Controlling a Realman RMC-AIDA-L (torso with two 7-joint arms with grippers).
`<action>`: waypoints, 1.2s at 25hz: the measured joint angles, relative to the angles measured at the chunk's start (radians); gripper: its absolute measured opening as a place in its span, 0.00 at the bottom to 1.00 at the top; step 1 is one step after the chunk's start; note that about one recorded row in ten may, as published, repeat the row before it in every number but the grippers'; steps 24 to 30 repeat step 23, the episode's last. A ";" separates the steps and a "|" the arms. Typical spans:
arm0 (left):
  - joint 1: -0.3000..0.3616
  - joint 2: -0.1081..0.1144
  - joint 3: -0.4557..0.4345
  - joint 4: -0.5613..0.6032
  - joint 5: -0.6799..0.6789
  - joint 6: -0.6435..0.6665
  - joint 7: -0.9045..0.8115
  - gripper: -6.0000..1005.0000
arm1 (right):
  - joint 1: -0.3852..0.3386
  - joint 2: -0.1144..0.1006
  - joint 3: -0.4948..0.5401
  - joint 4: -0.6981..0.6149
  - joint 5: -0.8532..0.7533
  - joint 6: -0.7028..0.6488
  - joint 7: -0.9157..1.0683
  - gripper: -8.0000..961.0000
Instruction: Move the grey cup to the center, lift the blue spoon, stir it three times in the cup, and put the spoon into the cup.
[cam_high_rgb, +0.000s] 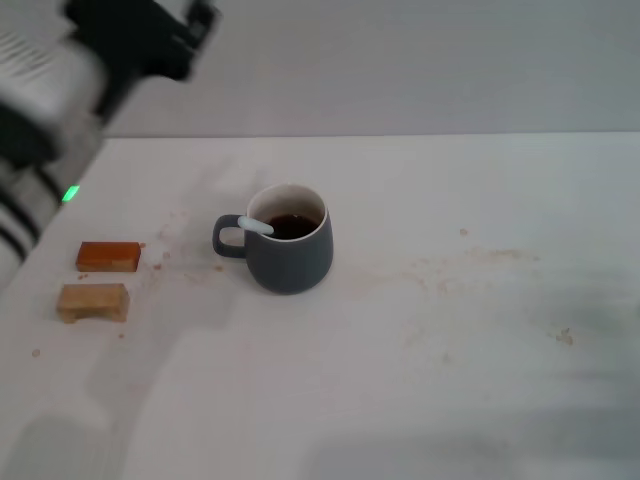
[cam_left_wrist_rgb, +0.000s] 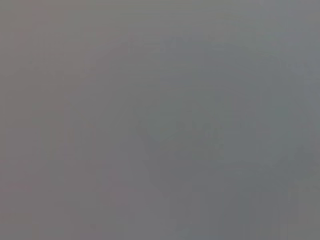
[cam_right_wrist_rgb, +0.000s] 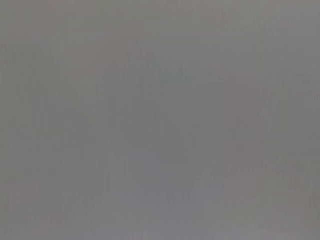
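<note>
White stained tabletop: rounded slate-grey ceramic mug centred, pale-blue-handled spoon resting inside, apparently deposited; left gripper raised far-left, finger state unreadable.

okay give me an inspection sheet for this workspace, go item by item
Surface: white table, faint brownish smudges and crumbs.
Job's things: rounded dark slate-grey ceramic cup near centre, upright, dark liquid inside; slim spoon with pale blue handle resting in it, leaning over the rim on the handle side.
Clutter: orange-brown wooden block and tan wooden block at the robot's left, apart.
End effectors: left arm raised at the far left, its end effector not seen; right nothing seen.
Cables: nothing seen.
Surroundings: plain grey wall; wrist views show only blank grey.
</note>
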 joint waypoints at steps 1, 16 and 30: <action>0.008 0.000 0.003 0.044 0.000 0.103 -0.020 0.44 | 0.000 0.000 0.000 0.000 0.000 0.000 0.000 0.01; -0.114 0.001 -0.231 1.041 0.001 0.791 -0.531 0.84 | -0.049 0.003 -0.035 -0.008 -0.001 -0.253 -0.003 0.01; -0.195 -0.004 -0.291 1.266 -0.002 0.916 -0.544 0.84 | -0.051 0.004 -0.041 -0.032 -0.001 -0.260 -0.007 0.01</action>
